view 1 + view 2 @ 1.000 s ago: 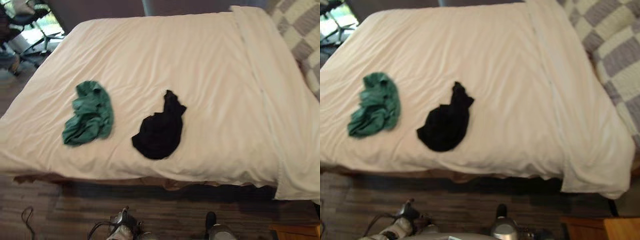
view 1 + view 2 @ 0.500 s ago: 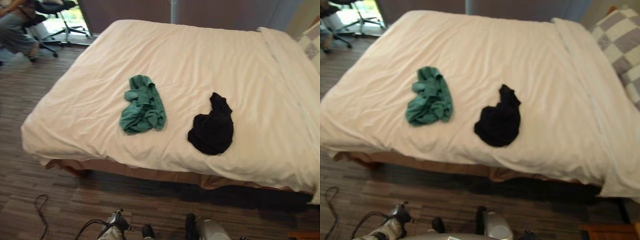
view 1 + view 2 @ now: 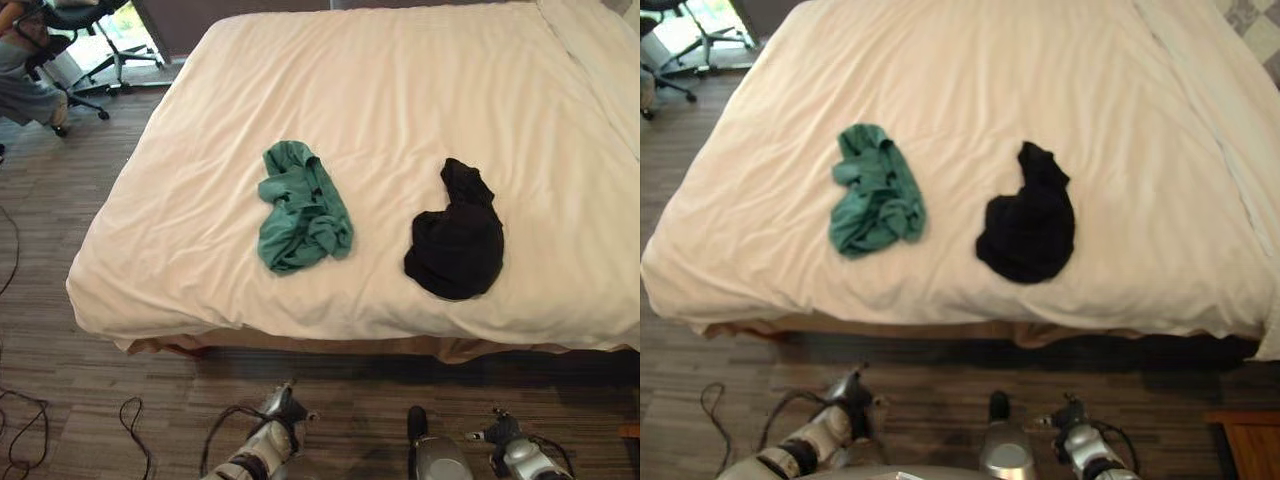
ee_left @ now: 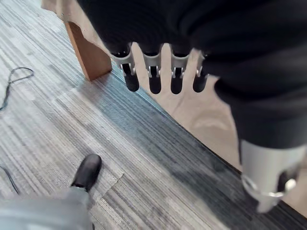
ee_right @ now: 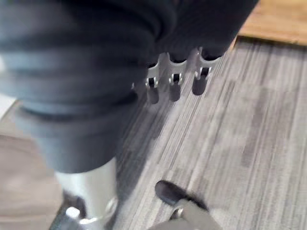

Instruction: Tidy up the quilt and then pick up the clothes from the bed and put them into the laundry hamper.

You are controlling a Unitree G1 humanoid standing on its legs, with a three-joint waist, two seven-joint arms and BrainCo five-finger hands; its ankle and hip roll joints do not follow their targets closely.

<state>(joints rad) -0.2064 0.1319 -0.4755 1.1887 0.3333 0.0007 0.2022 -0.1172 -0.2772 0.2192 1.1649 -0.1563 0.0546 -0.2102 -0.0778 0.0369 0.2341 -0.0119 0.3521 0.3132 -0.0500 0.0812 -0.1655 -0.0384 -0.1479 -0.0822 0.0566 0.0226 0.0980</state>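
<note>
Both robot hands hang low over the floor, the left robot hand (image 4: 160,72) and the right robot hand (image 5: 175,79) with fingers relaxed and empty. On the smoothed quilt (image 3: 400,90) lie a crumpled green garment (image 3: 300,210) and, well apart, a black garment (image 3: 458,235). Each looks soft, light and limp, probably best pinched at a raised fold.

Smooth matt cloth quilt (image 3: 400,90); crumpled green garment (image 3: 300,208); striped wood-grain floor (image 3: 60,390)

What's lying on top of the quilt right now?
On the quilt lie two crumpled garments, apart from each other: a green one toward the robot's left and a black one to its right. Whatever is beneath the quilt is covered.
</note>
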